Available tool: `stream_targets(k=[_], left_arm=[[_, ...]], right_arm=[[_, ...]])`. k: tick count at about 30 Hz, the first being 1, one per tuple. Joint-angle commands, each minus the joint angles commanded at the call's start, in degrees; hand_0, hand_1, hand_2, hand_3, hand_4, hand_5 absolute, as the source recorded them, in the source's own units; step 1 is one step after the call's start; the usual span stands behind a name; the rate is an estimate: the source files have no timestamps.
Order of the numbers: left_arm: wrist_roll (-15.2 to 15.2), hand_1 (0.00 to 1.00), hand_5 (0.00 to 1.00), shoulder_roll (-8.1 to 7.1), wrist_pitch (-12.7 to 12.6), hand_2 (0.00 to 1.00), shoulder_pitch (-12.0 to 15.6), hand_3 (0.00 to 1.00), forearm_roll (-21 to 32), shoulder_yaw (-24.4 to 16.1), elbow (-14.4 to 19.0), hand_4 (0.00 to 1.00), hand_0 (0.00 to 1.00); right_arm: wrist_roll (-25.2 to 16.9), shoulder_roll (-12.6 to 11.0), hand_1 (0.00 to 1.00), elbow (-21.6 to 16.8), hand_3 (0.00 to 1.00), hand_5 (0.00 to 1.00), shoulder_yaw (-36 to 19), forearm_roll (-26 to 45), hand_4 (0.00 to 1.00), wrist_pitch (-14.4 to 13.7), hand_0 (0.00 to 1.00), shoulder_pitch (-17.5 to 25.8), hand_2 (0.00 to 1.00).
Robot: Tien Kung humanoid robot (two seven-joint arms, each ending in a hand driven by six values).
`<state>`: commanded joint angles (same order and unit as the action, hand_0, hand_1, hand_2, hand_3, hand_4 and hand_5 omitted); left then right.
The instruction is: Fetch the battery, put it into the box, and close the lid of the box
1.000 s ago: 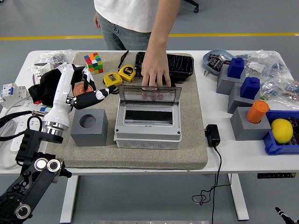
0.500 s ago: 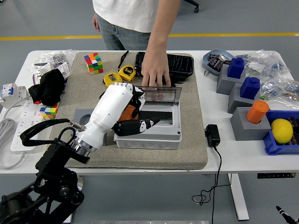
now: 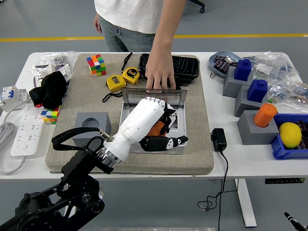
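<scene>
One hand [image 3: 156,126] of ours, the left, hovers over the open box [image 3: 179,126]; its fingers curl around an orange battery [image 3: 156,129], held above the box's inside; the clear lid [image 3: 153,95] stands upright behind it; a person's hand [image 3: 160,73] rests on the lid's top edge; we see a grey block [image 3: 94,123] left of the box.

Setting: robotics lab or test bay. Evidence: grey sealed floor with a yellow marking line [image 3: 57,38]; white height-adjustable table [image 3: 226,163] with a grey felt mat [image 3: 202,125]; grey blocks holding blue and orange pegs [image 3: 253,113]; white power strip [image 3: 21,139]; a standing person in a white shirt [image 3: 130,14] opposite.
</scene>
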<state>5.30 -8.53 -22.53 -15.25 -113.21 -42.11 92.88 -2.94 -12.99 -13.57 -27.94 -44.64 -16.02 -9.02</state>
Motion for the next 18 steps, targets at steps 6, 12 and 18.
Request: stream_targets(k=[6, 12, 18], left_arm=[[0.9, 0.002, 0.073, 0.83, -0.9, 0.015, -2.7, 0.039, 2.6, 1.0, -6.2, 0.926, 0.034], [2.1, 0.002, 0.075, 1.99, -2.0, 0.015, -4.8, 0.039, 4.9, 1.4, -13.2, 0.925, 0.034], [2.5, 0.002, 0.080, 3.09, -2.5, 0.015, -6.5, 0.039, 4.9, 0.9, -17.8, 0.926, 0.034]], right_arm=[[-0.1, 0.0, 0.724, 0.0, 0.758, 0.991, 0.3, 0.1, 0.998, 0.1, 0.795, -0.1, 0.719], [-0.1, 0.0, 0.724, 0.0, 0.758, 0.993, 0.6, 0.3, 0.998, 0.2, 0.795, -0.3, 0.719], [-0.1, 0.1, 0.724, 0.1, 0.758, 0.992, 0.9, 0.5, 0.998, 0.2, 0.795, -0.2, 0.719]])
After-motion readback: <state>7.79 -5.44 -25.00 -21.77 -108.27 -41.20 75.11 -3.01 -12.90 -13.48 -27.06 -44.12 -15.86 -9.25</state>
